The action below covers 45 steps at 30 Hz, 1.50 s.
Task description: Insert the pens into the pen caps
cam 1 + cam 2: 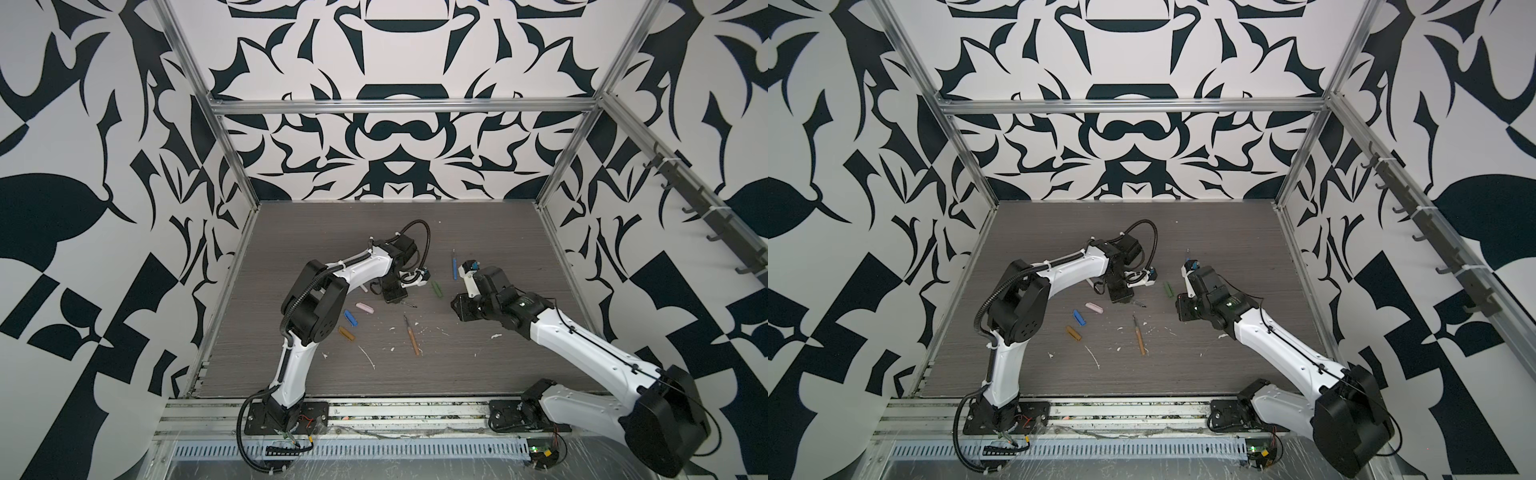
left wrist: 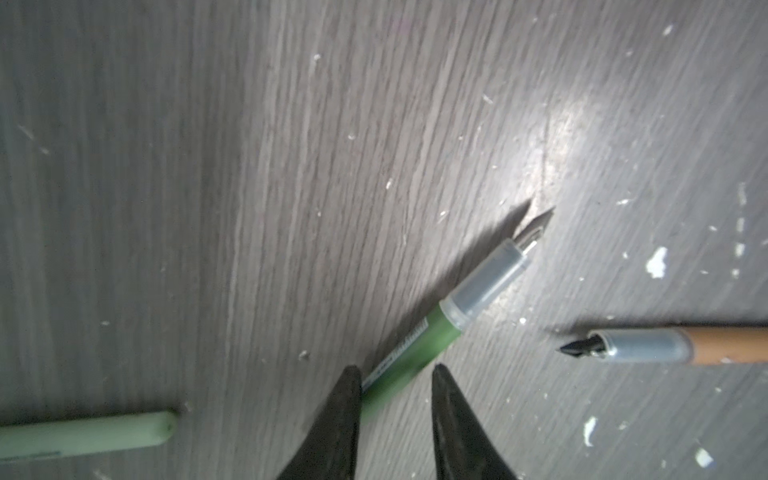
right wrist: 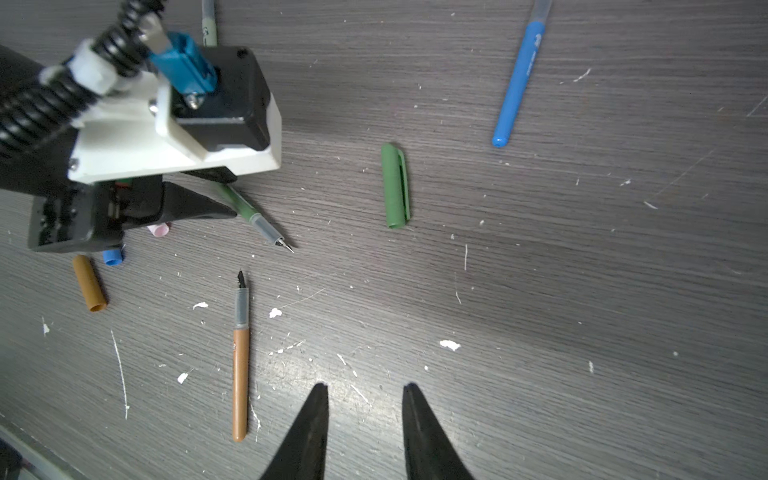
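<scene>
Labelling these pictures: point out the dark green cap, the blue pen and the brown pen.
dark green cap [image 3: 395, 187], right wrist view, middle of its body
blue pen [image 3: 518, 79], right wrist view, middle of its barrel
brown pen [image 3: 240, 386], right wrist view, brown barrel

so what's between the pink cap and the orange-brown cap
The blue cap lies between the pink cap and the orange-brown cap, as seen in a top view.

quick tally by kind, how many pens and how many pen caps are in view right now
pens: 4 - dark green pen, orange-brown pen, blue pen, pale green pen
pen caps: 4 - dark green cap, pink cap, blue cap, orange-brown cap
total: 8
</scene>
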Motion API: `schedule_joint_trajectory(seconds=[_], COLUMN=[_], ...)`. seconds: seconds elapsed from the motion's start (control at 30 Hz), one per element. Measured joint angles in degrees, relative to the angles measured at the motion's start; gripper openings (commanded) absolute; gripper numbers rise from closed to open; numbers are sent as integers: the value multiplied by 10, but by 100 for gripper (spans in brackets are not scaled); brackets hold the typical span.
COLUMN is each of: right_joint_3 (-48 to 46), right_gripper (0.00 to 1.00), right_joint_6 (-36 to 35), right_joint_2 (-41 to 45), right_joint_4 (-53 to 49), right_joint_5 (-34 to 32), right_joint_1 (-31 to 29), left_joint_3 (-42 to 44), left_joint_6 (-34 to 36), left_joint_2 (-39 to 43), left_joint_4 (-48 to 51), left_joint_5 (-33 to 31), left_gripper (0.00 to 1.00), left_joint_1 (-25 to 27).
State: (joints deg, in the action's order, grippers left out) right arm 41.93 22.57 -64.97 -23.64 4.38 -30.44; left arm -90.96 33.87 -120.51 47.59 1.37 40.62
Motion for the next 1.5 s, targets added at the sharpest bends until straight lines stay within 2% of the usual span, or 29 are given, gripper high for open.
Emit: schedule_joint_trajectory(seconds=[0.47, 0.73, 1.0, 1.13, 1.5], right_joint_3=[0, 0, 0, 0, 0], right_gripper=[34, 34, 34, 34, 34], right_joint_6=[0, 0, 1, 4, 13], right_joint_2=[0, 0, 5, 10, 13], right_joint_4=[0, 0, 1, 2, 3], right_joint_5=[6, 6, 6, 6, 6], right_joint_1=[0, 0, 0, 0, 0], left_joint_3=[0, 13, 24, 24, 20], left_joint_6=[-26, -45, -76, -101, -217], left_joint_2=[0, 0, 3, 3, 3], left_joint_4=[31, 22, 5, 0, -7], left_joint_5=[25, 26, 4, -5, -21], left_gripper=[36, 35, 28, 26, 33], left_joint_1=[-2, -2, 2, 3, 3])
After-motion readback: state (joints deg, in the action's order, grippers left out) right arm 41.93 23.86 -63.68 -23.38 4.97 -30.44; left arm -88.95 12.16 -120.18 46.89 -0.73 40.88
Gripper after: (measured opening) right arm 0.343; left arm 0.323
